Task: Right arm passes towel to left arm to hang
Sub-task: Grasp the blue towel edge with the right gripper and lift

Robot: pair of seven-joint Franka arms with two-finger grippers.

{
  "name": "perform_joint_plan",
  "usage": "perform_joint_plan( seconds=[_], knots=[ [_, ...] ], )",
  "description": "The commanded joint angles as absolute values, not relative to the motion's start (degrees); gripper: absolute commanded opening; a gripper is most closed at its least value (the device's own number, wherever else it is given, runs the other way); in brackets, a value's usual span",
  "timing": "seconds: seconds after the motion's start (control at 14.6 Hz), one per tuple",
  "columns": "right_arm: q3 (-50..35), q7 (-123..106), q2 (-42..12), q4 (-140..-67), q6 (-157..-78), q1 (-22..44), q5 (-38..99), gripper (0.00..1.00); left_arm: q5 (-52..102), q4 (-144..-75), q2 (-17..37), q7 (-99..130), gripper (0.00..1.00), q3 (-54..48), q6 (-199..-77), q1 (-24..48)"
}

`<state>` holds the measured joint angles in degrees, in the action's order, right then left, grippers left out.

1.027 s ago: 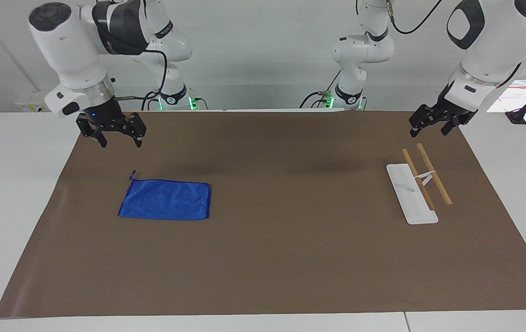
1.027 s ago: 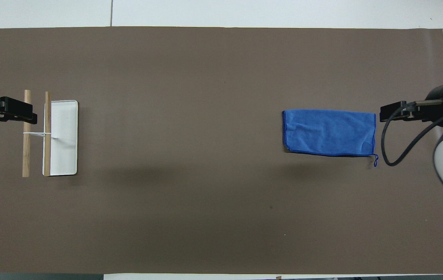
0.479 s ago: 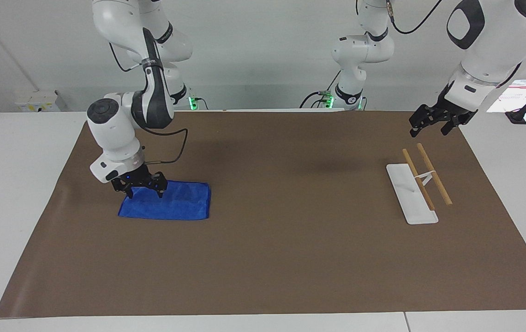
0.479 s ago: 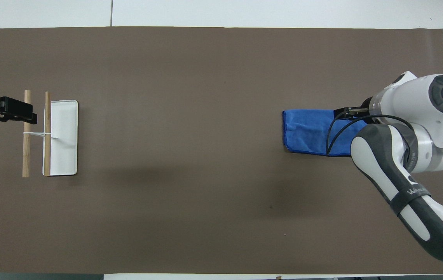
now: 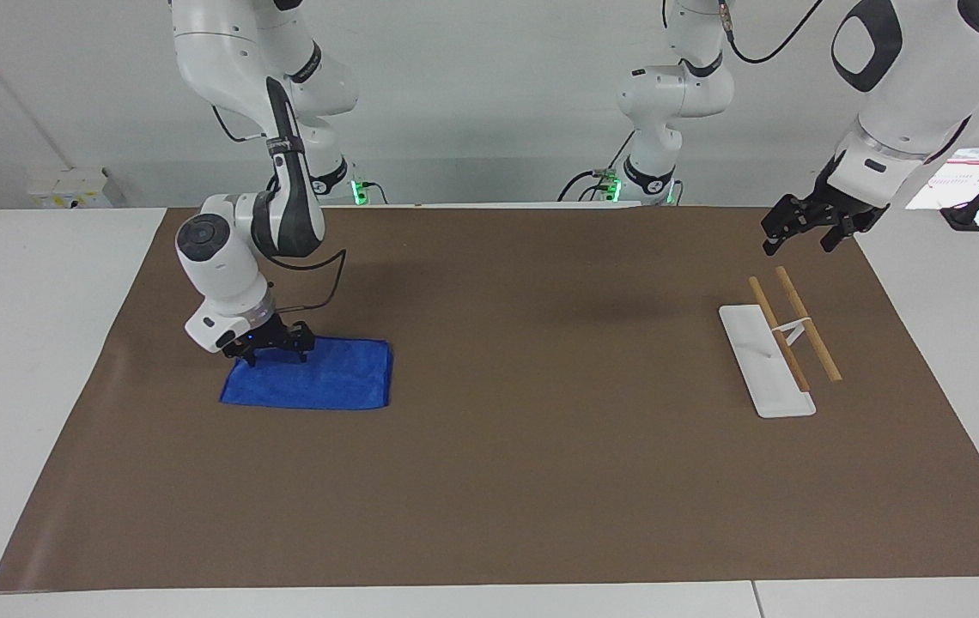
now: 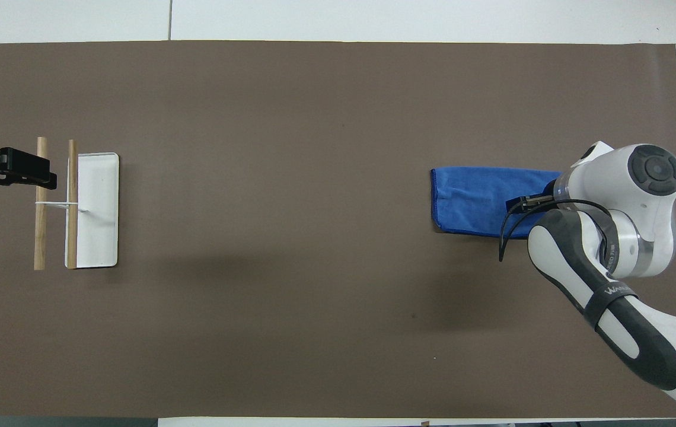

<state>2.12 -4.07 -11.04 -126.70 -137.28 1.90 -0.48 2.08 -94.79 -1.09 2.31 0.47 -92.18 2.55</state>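
Reaching for the towel point(image 5: 318, 378) | right gripper point(image 5: 275, 354) sits down on its corner nearest the robots, still open | towel lies flat under it | next: pinch, lift, carry toward left gripper point(image 5: 807, 233), waiting above the rack point(image 5: 786, 330)

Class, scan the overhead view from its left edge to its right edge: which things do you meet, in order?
Left gripper → rack → white tray → towel → right arm.
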Motion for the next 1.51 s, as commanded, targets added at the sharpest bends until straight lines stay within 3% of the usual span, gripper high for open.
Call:
perform_joint_plan(
  seconds=[0.0,0.21,0.27,0.34,0.41,0.48,0.89,1.1,1.44],
  knots=[
    [1.8,-5.6,-11.5,-127.8,-138.8,1.1,0.0,1.00,2.7,-96.2,-2.5,2.2,1.00,0.4,-92.2,2.1],
    [1.8,-5.4,-13.6,-127.8,-142.4,1.2,0.0,0.97,2.7,-96.2,-2.5,2.2,1.00,0.4,-92.2,2.1],
    [1.8,-5.4,-13.8,-127.8,-142.6,1.4,0.0,0.84,2.7,-96.2,-2.5,2.2,1.00,0.4,-92.2,2.1],
    [1.8,-5.7,-13.9,-127.5,-142.1,1.4,0.0,0.55,2.7,-96.2,-2.5,2.2,1.00,0.4,-92.2,2.1],
    [1.8,-5.8,-13.9,-127.4,-141.8,1.4,-0.1,0.18,2.7,-96.2,-2.5,2.2,1.00,0.4,-92.2,2.1],
    [1.8,-5.7,-13.8,-127.3,-141.1,1.5,0.0,0.00,2.7,-96.2,-2.5,2.2,1.00,0.4,-92.2,2.1],
    [1.8,-4.9,-11.7,-119.5,-128.6,1.8,0.3,0.00,2.7,-96.2,-2.5,2.2,1.00,0.4,-92.2,2.1],
    [1.8,-4.6,-9.2,-112.4,-119.6,2.0,6.8,0.00,2.7,-96.2,-2.5,2.2,1.00,0.4,-92.2,2.1],
    [-2.7,7.0,-9.5,-96.8,-104.9,2.1,10.1,0.00,2.7,-96.2,-2.5,2.2,1.00,0.4,-92.2,2.1]
  ],
)
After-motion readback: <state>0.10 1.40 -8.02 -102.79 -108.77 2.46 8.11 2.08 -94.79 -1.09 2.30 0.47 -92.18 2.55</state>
